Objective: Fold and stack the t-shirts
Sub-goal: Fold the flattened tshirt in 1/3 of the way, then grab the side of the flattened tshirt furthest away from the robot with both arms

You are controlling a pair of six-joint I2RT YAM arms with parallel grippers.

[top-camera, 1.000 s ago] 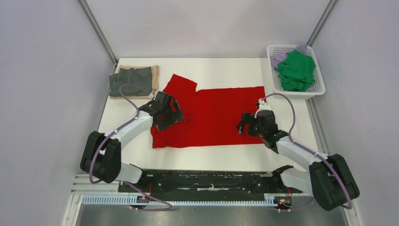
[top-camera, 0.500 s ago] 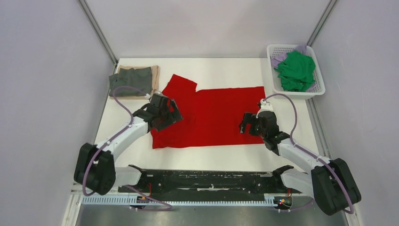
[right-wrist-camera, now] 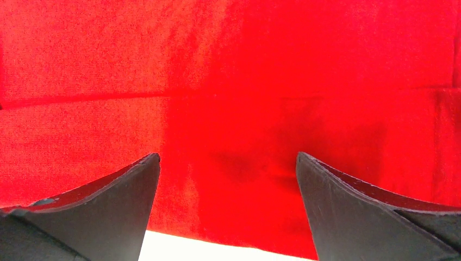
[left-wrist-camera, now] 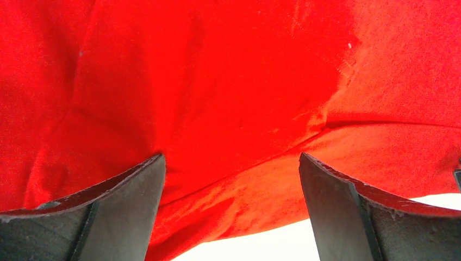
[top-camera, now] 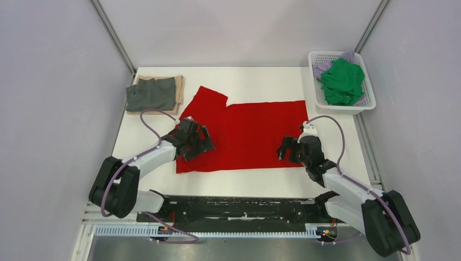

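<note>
A bright red t-shirt (top-camera: pixel 247 133) lies spread on the white table, one sleeve sticking out at the far left. My left gripper (top-camera: pixel 199 145) is open over the shirt's near left part; in the left wrist view its fingers (left-wrist-camera: pixel 114 201) straddle a fold near the red hem (left-wrist-camera: pixel 234 190). My right gripper (top-camera: pixel 287 150) is open over the shirt's near right edge; in the right wrist view its fingers (right-wrist-camera: pixel 359 206) frame flat red cloth (right-wrist-camera: pixel 228 109) just above the table. A folded dark grey shirt (top-camera: pixel 152 93) lies on a tan one (top-camera: pixel 179 89) at the far left.
A white lattice basket (top-camera: pixel 367 102) at the far right holds a green shirt (top-camera: pixel 341 80) and a pale lilac one (top-camera: pixel 322 68). Grey walls stand close on both sides. The black arm rail (top-camera: pixel 239 206) runs along the near edge.
Both grippers have moved toward the near edge of the red shirt, the left one slightly further. Both stay open. The shirt lies as before.
</note>
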